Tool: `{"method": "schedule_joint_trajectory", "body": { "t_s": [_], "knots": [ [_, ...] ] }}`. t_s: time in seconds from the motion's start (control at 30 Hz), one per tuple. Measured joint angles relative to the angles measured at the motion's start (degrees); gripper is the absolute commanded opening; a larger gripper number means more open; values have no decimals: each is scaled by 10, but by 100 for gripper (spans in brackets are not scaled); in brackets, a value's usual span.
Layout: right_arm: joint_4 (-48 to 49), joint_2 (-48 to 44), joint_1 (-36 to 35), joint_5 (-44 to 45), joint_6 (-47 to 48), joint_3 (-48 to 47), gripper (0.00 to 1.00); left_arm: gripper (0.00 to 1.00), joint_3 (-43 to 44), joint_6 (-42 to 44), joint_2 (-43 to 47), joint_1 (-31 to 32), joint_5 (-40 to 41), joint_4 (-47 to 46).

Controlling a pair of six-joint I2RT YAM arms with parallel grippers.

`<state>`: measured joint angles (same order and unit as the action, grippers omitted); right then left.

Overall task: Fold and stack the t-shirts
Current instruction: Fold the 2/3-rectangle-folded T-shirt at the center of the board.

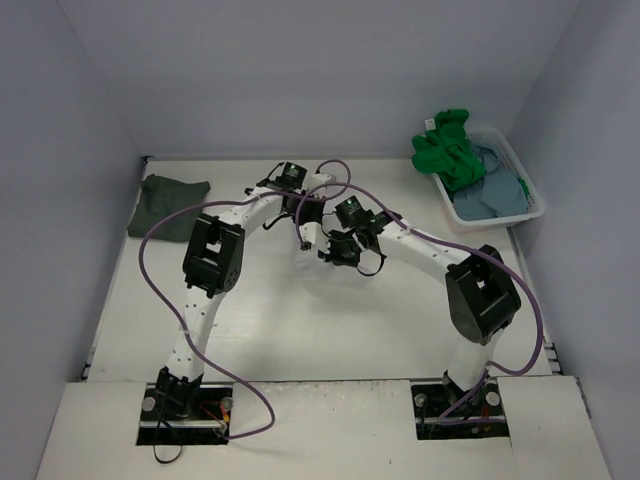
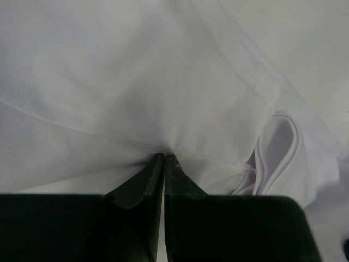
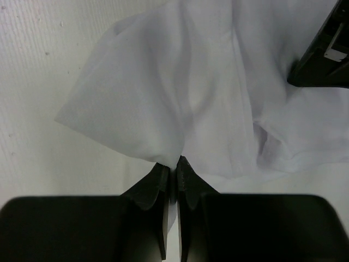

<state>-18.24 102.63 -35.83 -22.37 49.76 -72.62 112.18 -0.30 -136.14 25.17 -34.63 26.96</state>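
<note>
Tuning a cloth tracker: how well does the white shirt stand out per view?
Top external: the white t-shirt nearly blends into the pale table. Left wrist: stitching and folds sharp, fingers dark silhouettes. Right wrist: soft shading separates cloth from table.

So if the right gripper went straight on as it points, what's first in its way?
The white t-shirt: the right gripper is shut on its edge, with more of the cloth bunched straight ahead.

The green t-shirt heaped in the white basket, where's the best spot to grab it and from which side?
Probably the raised bunch of the green t-shirt that spills over the basket's far left corner. It stands proud of the rim, at the far end from the blue-grey t-shirt, so a pinch straight down from above, on the table side, should catch folds without hitting the basket wall.
</note>
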Motion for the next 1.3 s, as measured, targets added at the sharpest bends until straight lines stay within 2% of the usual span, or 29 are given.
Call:
{"method": "schedule_joint_trajectory", "body": {
  "t_s": [0.23, 0.57, 1.13, 1.3],
  "knots": [
    [0, 0, 7, 0, 0, 0, 0, 0, -5, 31, 4, 9, -5, 12],
    [-1, 0, 21, 7, 0, -43, 0, 0, -78, 58, 46, 13, -36, 23],
    [-5, 43, 25, 0, 3, -115, 0, 0, -110, 57, 52, 38, -134, 55],
    [-3, 51, 24, -12, 9, -120, 0, 0, -121, 56, 60, 34, -136, 54]
  ]
}}
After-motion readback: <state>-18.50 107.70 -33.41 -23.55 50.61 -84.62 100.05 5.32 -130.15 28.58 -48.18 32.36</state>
